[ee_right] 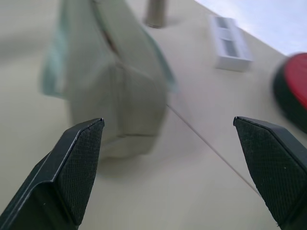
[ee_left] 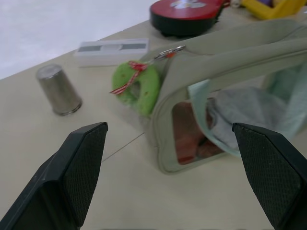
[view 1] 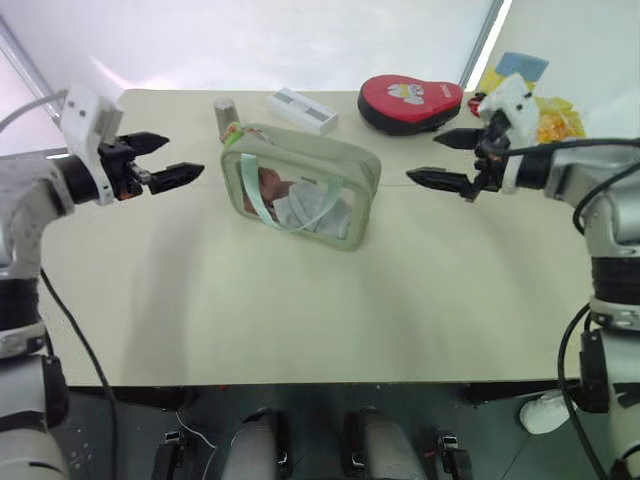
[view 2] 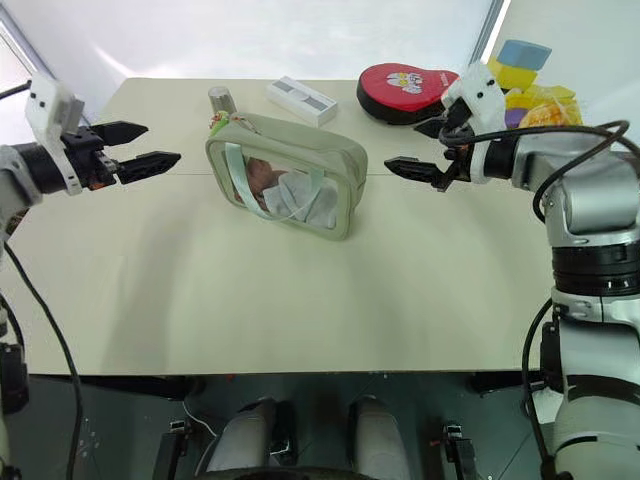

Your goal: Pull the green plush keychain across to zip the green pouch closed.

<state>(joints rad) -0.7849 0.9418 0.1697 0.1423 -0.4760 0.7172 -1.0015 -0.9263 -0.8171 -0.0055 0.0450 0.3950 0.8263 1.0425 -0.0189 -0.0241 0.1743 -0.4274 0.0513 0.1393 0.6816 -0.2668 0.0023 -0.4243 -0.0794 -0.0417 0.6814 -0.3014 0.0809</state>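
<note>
1. The green pouch stands upright near the middle of the beige table, with its clear window and pale strap facing the robot.
2. The green plush keychain hangs at the pouch's left end, touching its corner, on a small ring with a red-and-white ribbon. Just beside this end, further from the robot, stands a small metal cup.
3. The left gripper hovers to the left of the pouch, apart from it, with its two black fingers spread wide and holding nothing.
4. The right gripper hovers to the right of the pouch, also apart, fingers spread wide and empty.
5. Behind the pouch lie a white box and a red heart-shaped case; they are not part of the job.
6. The step in hand, I judge, is the approach: nothing is gripped yet.
7. To do it well, the left gripper should pinch the plush itself or its ring, not the strap.
8. The right gripper should probably hold the pouch's body, so it does not slide or tip during the pull.
9. The pull should follow the zipper line along the top edge, towards the pouch's right end.
</note>
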